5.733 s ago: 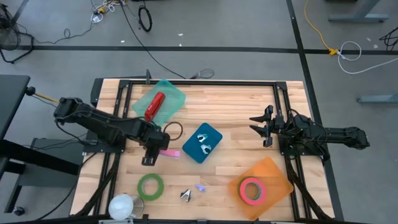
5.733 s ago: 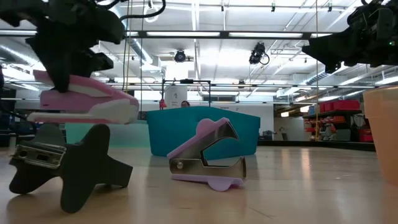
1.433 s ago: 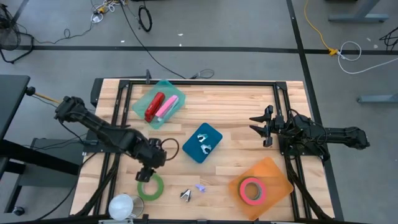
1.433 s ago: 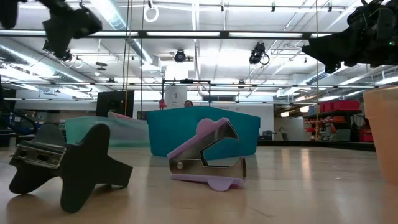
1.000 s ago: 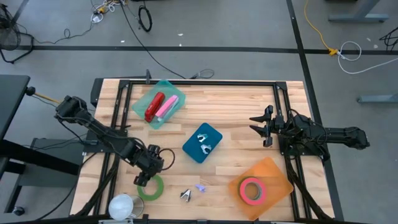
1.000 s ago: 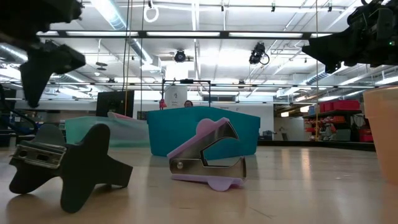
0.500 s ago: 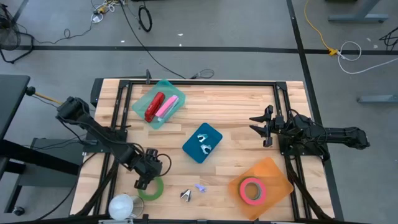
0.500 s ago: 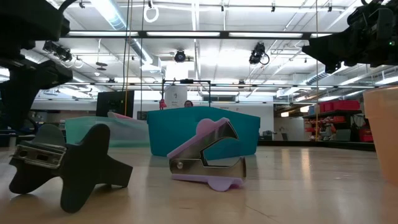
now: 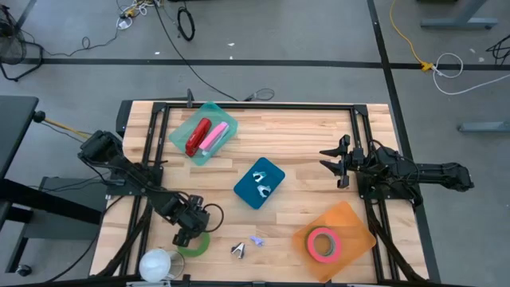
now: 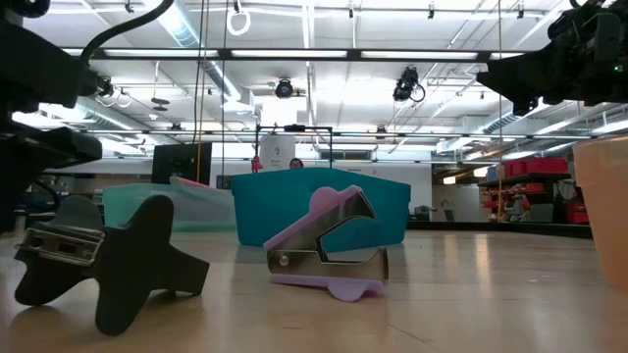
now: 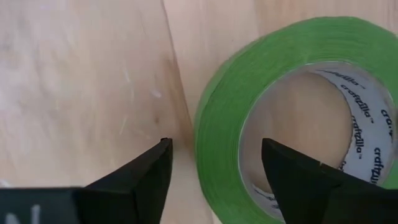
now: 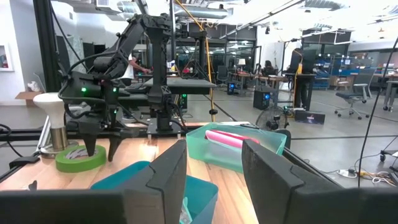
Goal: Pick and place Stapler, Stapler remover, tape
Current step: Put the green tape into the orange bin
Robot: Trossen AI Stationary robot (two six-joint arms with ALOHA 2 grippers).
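Down from the green bin [image 9: 205, 132] comes the left gripper [image 9: 184, 237], fingers spread astride the wall of the green tape [image 11: 292, 118] on the surface [image 9: 303, 135]; right gripper [image 9: 335, 159] waits apart, fingers spread

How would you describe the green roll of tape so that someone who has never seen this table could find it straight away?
Start at the wooden table and go to its front left corner, where a white cup stands. Just beside the cup lies the green tape roll, flat on the wood, with the left claw open and straddling its rim. Unlike the pink roll on the orange tray, it lies on bare wood.
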